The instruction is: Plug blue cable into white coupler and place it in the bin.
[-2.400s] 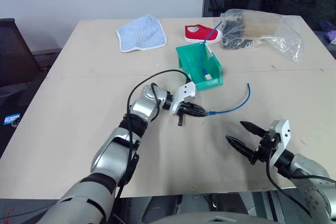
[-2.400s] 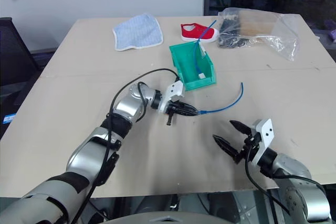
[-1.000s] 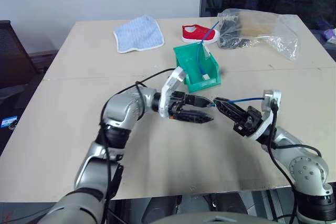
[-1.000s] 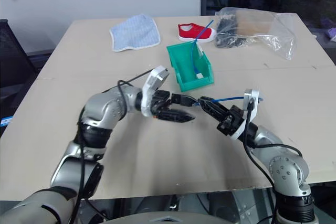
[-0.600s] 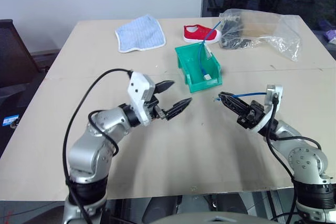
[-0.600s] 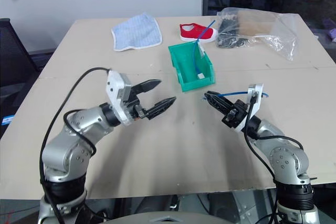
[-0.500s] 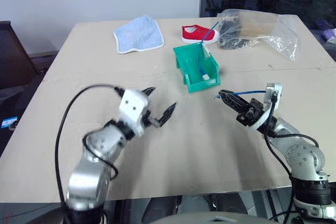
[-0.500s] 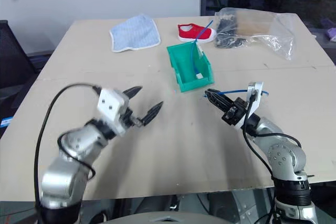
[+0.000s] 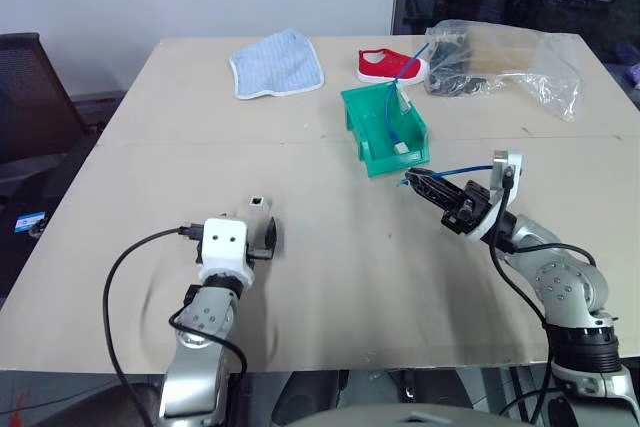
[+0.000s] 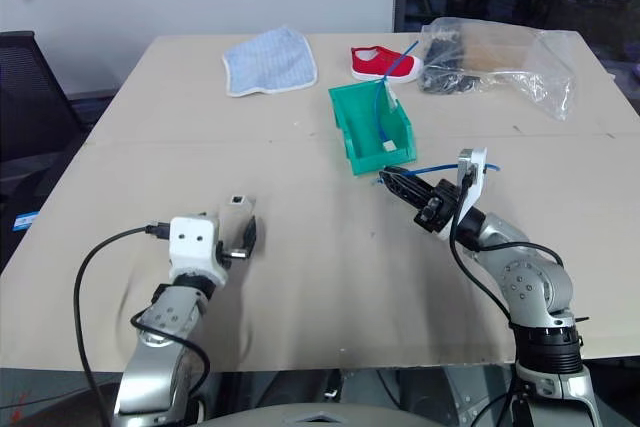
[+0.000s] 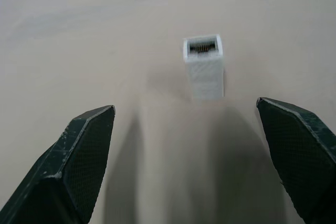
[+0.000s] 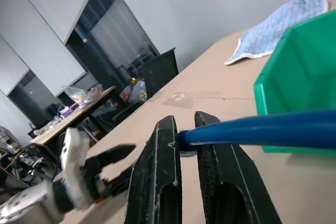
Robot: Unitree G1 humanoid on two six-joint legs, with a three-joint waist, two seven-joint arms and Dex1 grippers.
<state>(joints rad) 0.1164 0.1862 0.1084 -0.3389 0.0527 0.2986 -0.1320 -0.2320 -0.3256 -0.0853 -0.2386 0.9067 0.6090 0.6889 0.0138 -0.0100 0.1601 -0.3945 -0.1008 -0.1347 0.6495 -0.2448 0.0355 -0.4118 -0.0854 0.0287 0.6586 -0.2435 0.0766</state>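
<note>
The white coupler (image 11: 203,66) stands on the table, dark socket up, just ahead of my left gripper (image 11: 184,107). That gripper is open and level near the table's front left, and the coupler (image 9: 259,204) lies beyond its fingertips, between their lines. My right gripper (image 9: 417,180) hovers right of centre, shut on one end of the blue cable (image 9: 458,170); in the right wrist view the cable (image 12: 252,128) runs out from between the fingers. The green bin (image 9: 362,133) stands just behind the right gripper and holds another blue cord with a white piece.
At the back of the table lie a light-blue cloth (image 9: 280,62), a red shoe (image 9: 390,65) and a crumpled clear plastic bag (image 9: 500,57). A black chair (image 9: 30,87) stands off the table's left side. A black wire loops from my left wrist.
My left gripper let go of the cable at the centre, opened, and swung left to behind the coupler. My right gripper took the cable's end and keeps it.
</note>
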